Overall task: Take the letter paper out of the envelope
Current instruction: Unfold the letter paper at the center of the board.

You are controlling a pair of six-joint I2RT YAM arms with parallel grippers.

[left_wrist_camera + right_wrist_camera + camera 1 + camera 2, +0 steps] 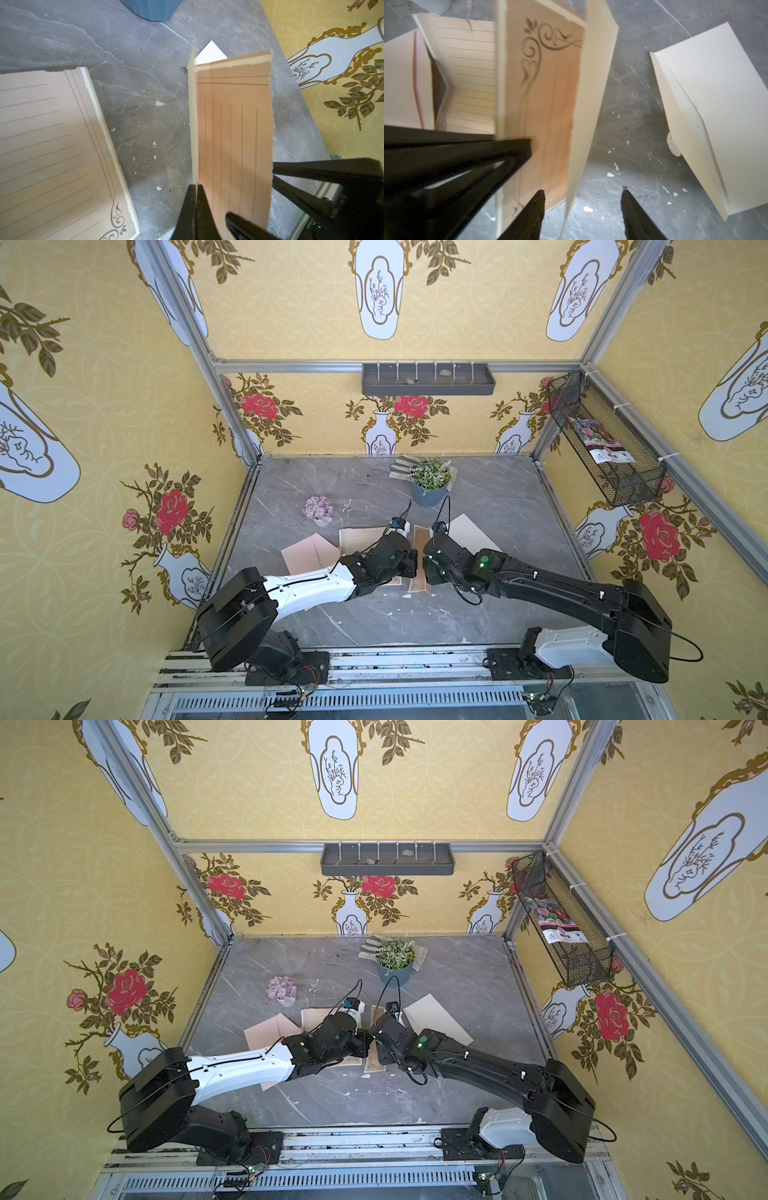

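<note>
— Where do I have the arms?
— Both reach inward, left arm (307,587) and right arm (552,585), wrists nearly meeting.
— And my grippers?
— The left gripper (196,185) is pinched tight; the right gripper (582,190) has jaws apart.

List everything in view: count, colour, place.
table: 1, grey marble, under everything
plant: 1, green, blue pot, rear
glove: 1, pale, behind plant
flowers: 1 bunch, purple, left rear
pink envelope: 1, pink, left
cream envelope: 1, cream, right
flat sheet: 1, beige lined, beside pink envelope
folded sheet: 1, beige lined, held above mid-table
shelf: 1, grey, back wall
stones: 2, grey, in shelf
basket: 1, black mesh, right wall
packet: 1, floral, in basket
left end effector: 1, black, shut on folded sheet
right end effector: 1, black, open, at folded sheet
</note>
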